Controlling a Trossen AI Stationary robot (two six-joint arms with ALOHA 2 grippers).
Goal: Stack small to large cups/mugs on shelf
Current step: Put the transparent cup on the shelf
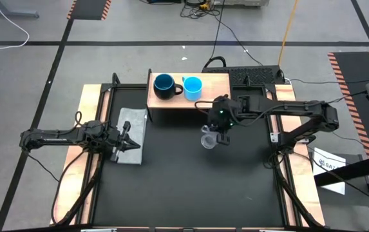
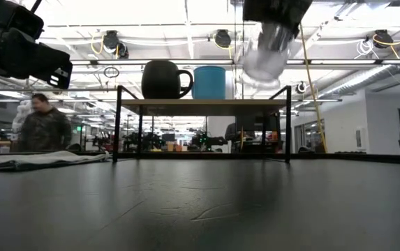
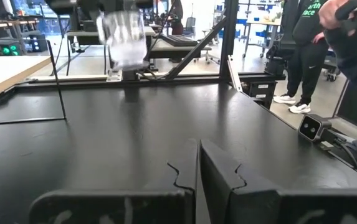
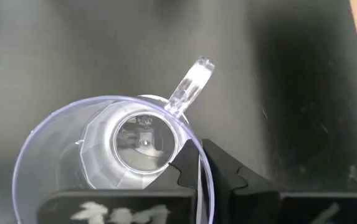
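Note:
The small clear plastic cup (image 1: 207,139) (image 2: 264,59) (image 3: 123,37) is off the table in my right gripper (image 1: 220,135) (image 4: 203,171), near the table's middle, in front of the shelf's right end. The wooden shelf (image 1: 217,82) (image 2: 203,105) stands at the far side. On it stand the dark navy mug (image 1: 164,86) (image 2: 163,79) and, to its right, the light-blue cup (image 1: 192,87) (image 2: 210,82). My left gripper (image 1: 130,144) (image 3: 198,168) waits shut over the grey cloth (image 1: 131,122) at the left. My right gripper pinches the clear cup's rim (image 4: 195,148) a little aside from its handle (image 4: 190,87), with one finger (image 4: 184,177) inside the cup and the other (image 4: 231,177) outside. The fingers come from above, pointing down. The cup hangs below them mouth up, lifted clear of the table.
The grey cloth (image 2: 39,160) lies flat at the left, beside the shelf's left legs. Bare dark table stretches in front of the shelf. A person (image 2: 42,129) stands beyond the table, and others (image 3: 309,50) stand past its right edge.

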